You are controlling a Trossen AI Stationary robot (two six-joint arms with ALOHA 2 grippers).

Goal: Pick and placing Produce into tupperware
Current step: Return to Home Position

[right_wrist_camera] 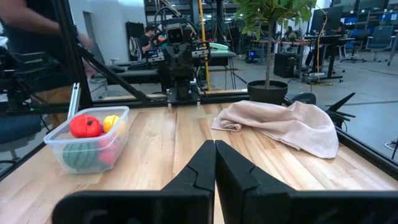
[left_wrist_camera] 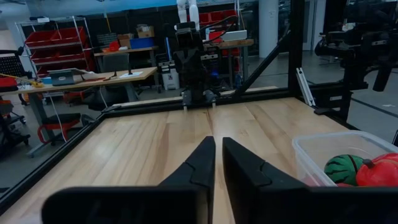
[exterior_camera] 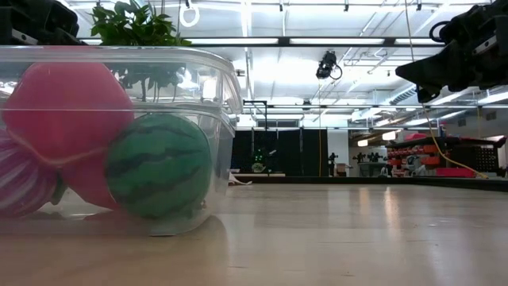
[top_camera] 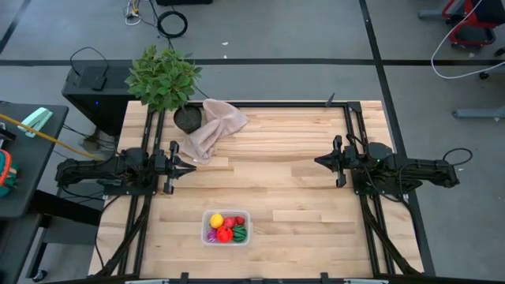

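The clear tupperware tub (top_camera: 226, 226) stands near the table's near edge, left of middle. Several pieces of toy produce lie in it: a yellow one (top_camera: 216, 220), red ones (top_camera: 234, 222), a purple one (top_camera: 211, 234) and a green striped ball (exterior_camera: 159, 165). The tub also shows in the left wrist view (left_wrist_camera: 336, 155) and the right wrist view (right_wrist_camera: 90, 144). My left gripper (top_camera: 192, 166) hangs shut and empty over the table's left side. My right gripper (top_camera: 318, 161) hangs shut and empty over the right side. Both are far from the tub.
A leafy potted plant (top_camera: 164, 79) stands at the far left corner, with a beige cloth (top_camera: 211, 128) lying beside it on the table. The black frame rails (top_camera: 359, 158) run along the table's left and right sides. Bare wood lies between the two grippers.
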